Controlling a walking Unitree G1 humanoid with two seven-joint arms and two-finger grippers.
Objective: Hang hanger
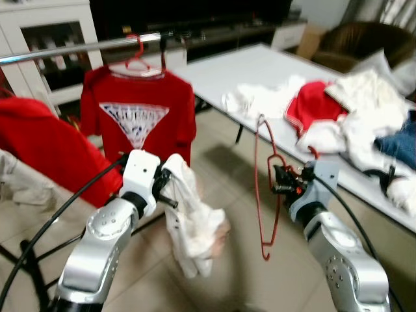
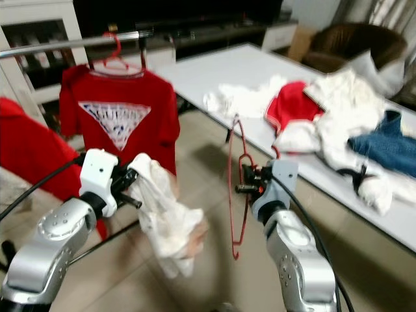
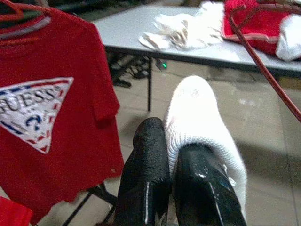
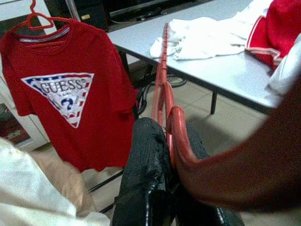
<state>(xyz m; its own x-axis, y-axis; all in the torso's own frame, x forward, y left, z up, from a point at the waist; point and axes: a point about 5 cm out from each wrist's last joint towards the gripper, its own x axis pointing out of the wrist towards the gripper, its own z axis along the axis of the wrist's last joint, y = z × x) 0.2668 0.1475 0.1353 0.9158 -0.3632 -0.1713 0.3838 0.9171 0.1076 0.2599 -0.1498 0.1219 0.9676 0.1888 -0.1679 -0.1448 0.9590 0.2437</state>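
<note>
A thin red wire hanger (image 1: 263, 188) hangs in mid-air in front of the robot, pinched at its hook end by the right gripper (image 1: 281, 181), whose two black fingers (image 4: 146, 160) are closed on the wire. The hanger dangles over the tiled floor (image 1: 227, 169), between the clothes rail (image 1: 71, 49) and the white table (image 1: 260, 68). The left gripper (image 1: 170, 188) is closed on a white garment (image 1: 192, 227) that droops below it. Behind it, a red T-shirt (image 1: 138, 117) with a triangular logo hangs from another red hanger (image 1: 136, 58) on the metal rail. The table holds a heap of white, red and denim clothes (image 1: 344, 117).
</note>
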